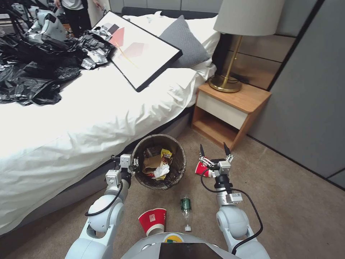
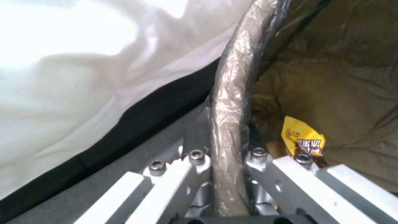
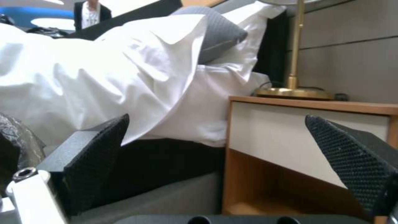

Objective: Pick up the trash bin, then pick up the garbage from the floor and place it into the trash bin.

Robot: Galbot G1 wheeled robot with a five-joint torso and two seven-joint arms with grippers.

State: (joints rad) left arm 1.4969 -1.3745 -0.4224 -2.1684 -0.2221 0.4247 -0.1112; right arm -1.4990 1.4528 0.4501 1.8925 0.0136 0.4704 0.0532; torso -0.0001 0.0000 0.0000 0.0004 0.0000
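The left gripper (image 1: 133,162) is clamped on the rim of the trash bin (image 1: 178,151), while the right gripper (image 1: 215,151), fingers spread apart, hovers above a red cup (image 1: 200,169).

red paper cups (image 1: 153,220): 2 on carpet, second one (image 1: 201,169) | bottles (image 1: 185,208): 1 | trash bins (image 1: 178,150): 1 | lamps (image 1: 240,36): 1 | nightstands (image 1: 233,104): 1 | grey pillows (image 1: 184,43): 1 | framed pictures (image 1: 138,48): 1
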